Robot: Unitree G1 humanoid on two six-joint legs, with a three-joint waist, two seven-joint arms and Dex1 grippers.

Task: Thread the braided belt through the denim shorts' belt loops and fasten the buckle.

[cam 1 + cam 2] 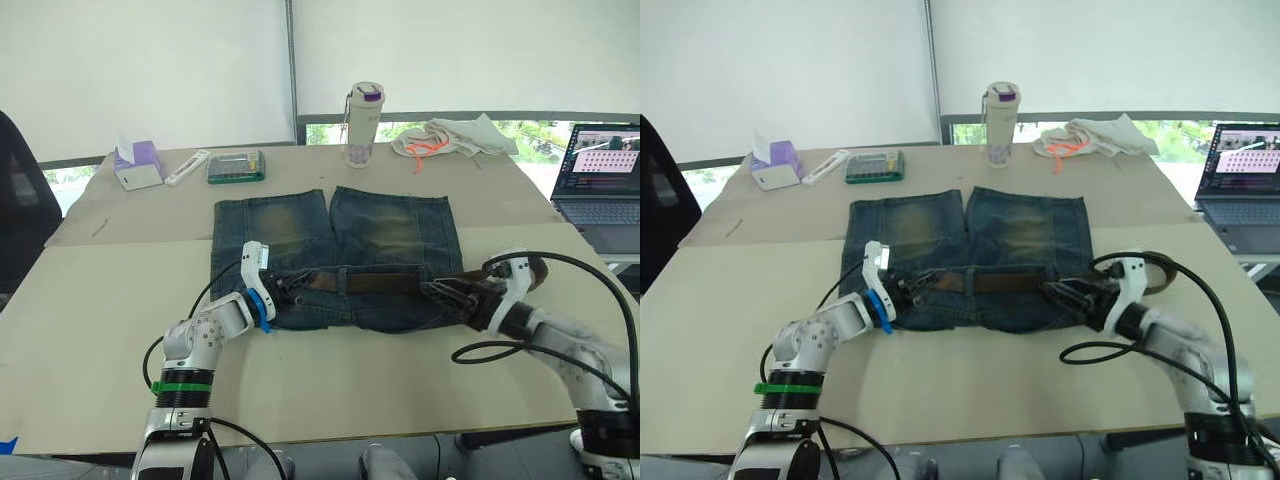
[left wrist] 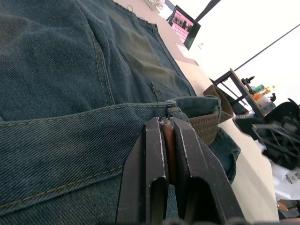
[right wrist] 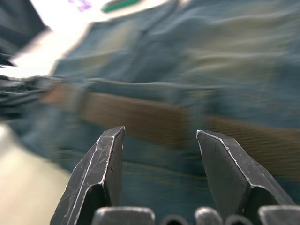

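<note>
The denim shorts (image 1: 385,230) lie flat on the table, waistband toward me. The braided belt (image 1: 380,282) runs along the waistband, passing under a belt loop (image 1: 345,281) near the middle. My left gripper (image 1: 300,283) is at the waistband's left part, shut on a brown end of the belt, which shows between its fingers (image 2: 152,159). At the waistband's right end my right gripper (image 1: 432,291) is open, its jaws spread just short of the belt (image 3: 140,119). Part of the belt curls past the shorts behind my right wrist (image 1: 535,268). The buckle is hidden.
At the table's far side stand a bottle with a purple lid (image 1: 363,125), a whitish cloth with orange cord (image 1: 450,138), a green-edged case (image 1: 236,166), a white bar (image 1: 187,167) and a tissue box (image 1: 137,165). A laptop (image 1: 600,180) sits at the right.
</note>
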